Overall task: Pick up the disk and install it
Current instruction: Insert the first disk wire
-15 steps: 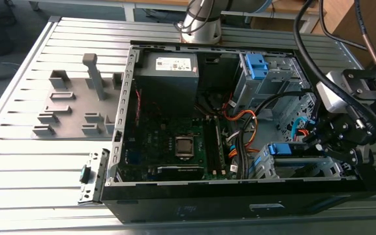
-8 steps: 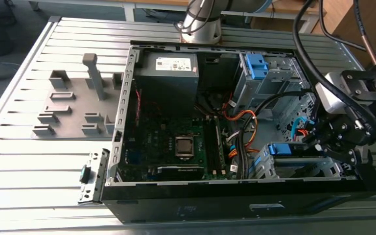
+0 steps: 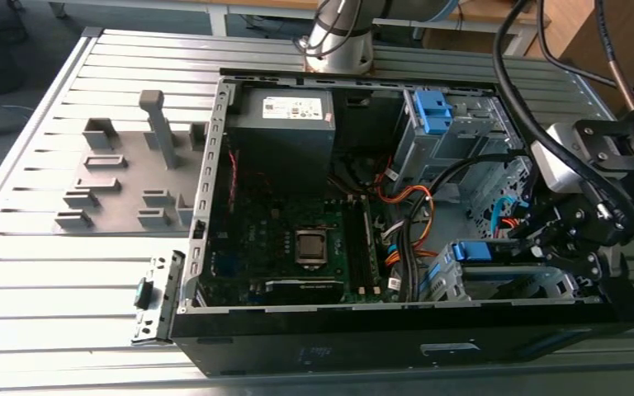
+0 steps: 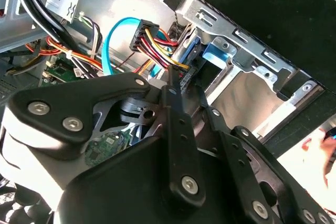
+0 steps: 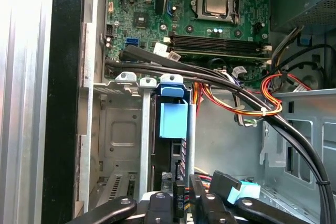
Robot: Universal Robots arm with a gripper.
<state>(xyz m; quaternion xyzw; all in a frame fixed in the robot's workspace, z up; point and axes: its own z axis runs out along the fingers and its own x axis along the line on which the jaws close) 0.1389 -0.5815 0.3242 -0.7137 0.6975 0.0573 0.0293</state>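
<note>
My claw [image 3: 543, 239] hangs inside the open computer case [image 3: 405, 351], over the lower drive cage [image 3: 515, 279] at the exterior view's right; it is nearly shut. The disk [image 5: 172, 119], edge-on in its blue carrier, stands in that cage between metal rails, near the claw in the first wrist view. The power supply [image 3: 284, 136] carries a white sticker [image 3: 291, 106]; its print is too small to read. The case lies on a slatted metal bench [image 3: 63, 272]

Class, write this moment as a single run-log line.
gripper | at drive cage | nearest: disk, on edge in cage slot | contact: unclear | computer case open
</note>
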